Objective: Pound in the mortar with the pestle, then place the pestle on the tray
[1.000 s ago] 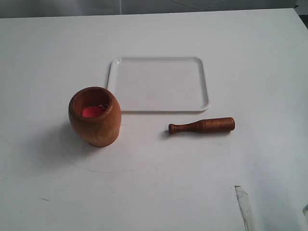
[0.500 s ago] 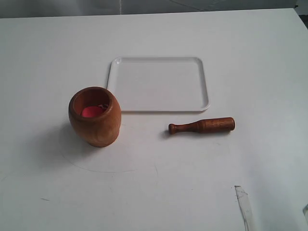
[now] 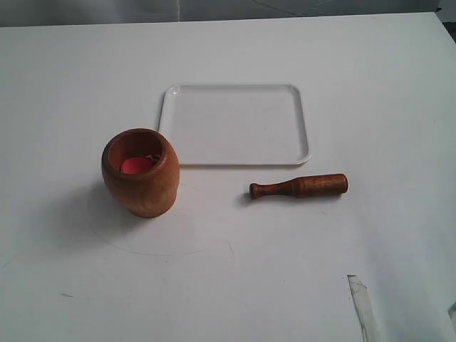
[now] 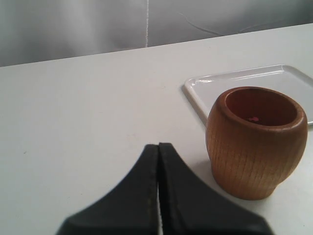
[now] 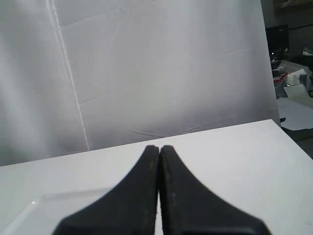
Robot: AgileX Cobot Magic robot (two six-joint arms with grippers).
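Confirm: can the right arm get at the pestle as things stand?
Probably yes. The pestle lies flat on the table on the right of the exterior view, apart from the tray and the mortar, nothing over it. The right claw is shut and would have to open first.

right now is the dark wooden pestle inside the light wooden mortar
Out: pestle lies flat on the white table, apart from the mortar.

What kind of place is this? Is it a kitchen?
Probably a robot lab, not a kitchen: a plain white table, a white sheet hung behind it, and a cluttered desk off to one side.
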